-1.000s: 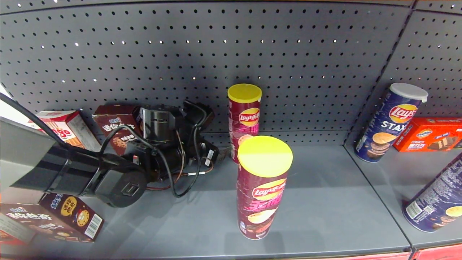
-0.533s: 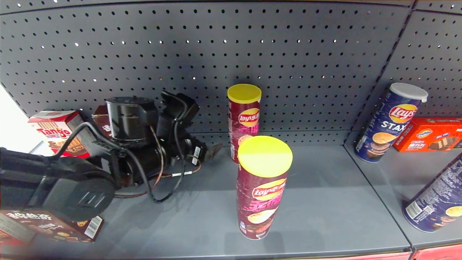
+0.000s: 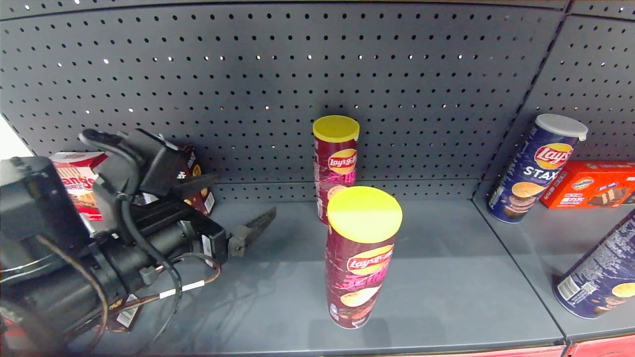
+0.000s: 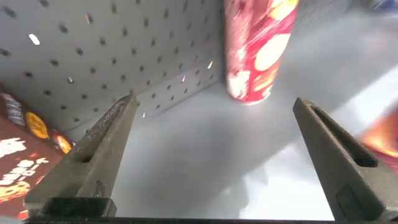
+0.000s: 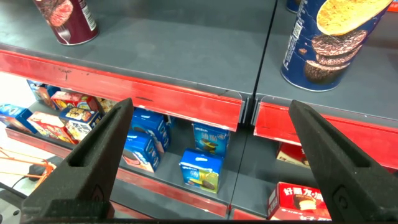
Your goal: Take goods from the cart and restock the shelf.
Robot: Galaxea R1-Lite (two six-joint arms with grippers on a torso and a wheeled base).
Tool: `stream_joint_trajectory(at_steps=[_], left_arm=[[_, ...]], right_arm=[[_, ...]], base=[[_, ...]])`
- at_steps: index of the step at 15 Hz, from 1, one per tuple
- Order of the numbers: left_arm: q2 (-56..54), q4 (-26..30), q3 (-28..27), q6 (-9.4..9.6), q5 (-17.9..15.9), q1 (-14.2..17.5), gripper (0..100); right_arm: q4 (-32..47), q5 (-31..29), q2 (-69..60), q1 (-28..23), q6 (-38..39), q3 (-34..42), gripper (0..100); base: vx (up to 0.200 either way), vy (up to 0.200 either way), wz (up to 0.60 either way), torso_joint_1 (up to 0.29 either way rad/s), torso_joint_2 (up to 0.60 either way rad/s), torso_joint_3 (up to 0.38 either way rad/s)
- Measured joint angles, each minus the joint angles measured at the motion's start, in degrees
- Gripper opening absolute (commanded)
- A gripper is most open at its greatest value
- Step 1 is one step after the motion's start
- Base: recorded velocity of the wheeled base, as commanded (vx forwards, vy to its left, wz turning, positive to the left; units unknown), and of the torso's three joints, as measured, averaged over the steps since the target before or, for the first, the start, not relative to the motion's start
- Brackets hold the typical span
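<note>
Front can (image 3: 362, 258) and back can (image 3: 336, 163) stand on the shelf (image 3: 446, 287); my left claw (image 3: 225, 206) gapes empty nearby; more restocking probably remains.

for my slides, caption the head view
Left gripper open over the shelf, left of the front chip can and rear chip can.
</note>
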State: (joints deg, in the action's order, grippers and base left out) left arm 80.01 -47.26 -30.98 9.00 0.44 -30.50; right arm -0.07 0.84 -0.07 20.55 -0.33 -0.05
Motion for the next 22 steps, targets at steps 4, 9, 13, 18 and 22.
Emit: stream_joint_trajectory(at_steps=[4, 9, 13, 18, 22], left_arm=[[-9.3, -2.9, 5.8, -2.35, 0.0, -6.7, 100], [-24.5, -1.1, 16.1, -1.37, -0.1, -11.6, 100], [-42.4, 13.3, 21.6, -0.52, -0.2, -13.1, 100], [-63.5, 30.7, 27.1, -0.29, -1.2, -1.3, 100], [-70.8, 43.5, 30.5, -0.35, -1.3, 14.3, 100]], right_arm=[[0.0, 0.0, 0.0, 0.0, 0.0, 0.0, 100], [0.0, 0.0, 0.0, 0.0, 0.0, 0.0, 100], [0.0, 0.0, 0.0, 0.0, 0.0, 0.0, 100], [0.0, 0.0, 0.0, 0.0, 0.0, 0.0, 100], [0.0, 0.0, 0.0, 0.0, 0.0, 0.0, 100]], base=[[0.0, 0.0, 0.0, 0.0, 0.0, 0.0], [0.0, 0.0, 0.0, 0.0, 0.0, 0.0], [0.0, 0.0, 0.0, 0.0, 0.0, 0.0], [0.0, 0.0, 0.0, 0.0, 0.0, 0.0], [0.0, 0.0, 0.0, 0.0, 0.0, 0.0]])
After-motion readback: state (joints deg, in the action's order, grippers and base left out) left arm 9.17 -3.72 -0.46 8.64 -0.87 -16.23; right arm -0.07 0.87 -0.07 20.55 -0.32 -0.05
